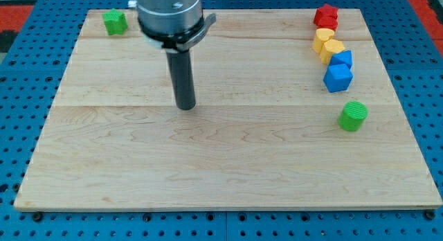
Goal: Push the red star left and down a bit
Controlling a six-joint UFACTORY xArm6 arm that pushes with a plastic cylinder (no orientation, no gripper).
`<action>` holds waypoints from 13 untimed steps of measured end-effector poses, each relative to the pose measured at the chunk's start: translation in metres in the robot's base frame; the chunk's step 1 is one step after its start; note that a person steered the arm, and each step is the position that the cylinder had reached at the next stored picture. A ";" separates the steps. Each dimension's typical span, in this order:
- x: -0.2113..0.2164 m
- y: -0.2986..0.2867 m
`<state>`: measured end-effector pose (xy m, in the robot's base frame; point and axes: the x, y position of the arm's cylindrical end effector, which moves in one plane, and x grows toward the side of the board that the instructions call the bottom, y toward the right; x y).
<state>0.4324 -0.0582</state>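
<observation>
The red star (326, 16) sits near the board's top right corner. Just below it run two yellow blocks (322, 37) (332, 48), then two blue blocks (341, 59) (338, 77), in a chain slanting down to the right. My tip (185, 106) rests on the wooden board left of centre, far to the left of and below the red star, touching no block.
A green cylinder (353, 115) stands at the right, below the blue blocks. A green block (115, 21) sits at the board's top left corner. The wooden board (221, 165) lies on a blue pegboard table.
</observation>
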 end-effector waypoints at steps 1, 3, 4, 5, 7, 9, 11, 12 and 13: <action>-0.042 0.007; -0.151 0.076; -0.197 0.120; -0.154 0.107; -0.032 0.140; -0.018 0.222; -0.018 0.301; -0.028 0.334; -0.034 0.366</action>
<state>0.3985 0.3080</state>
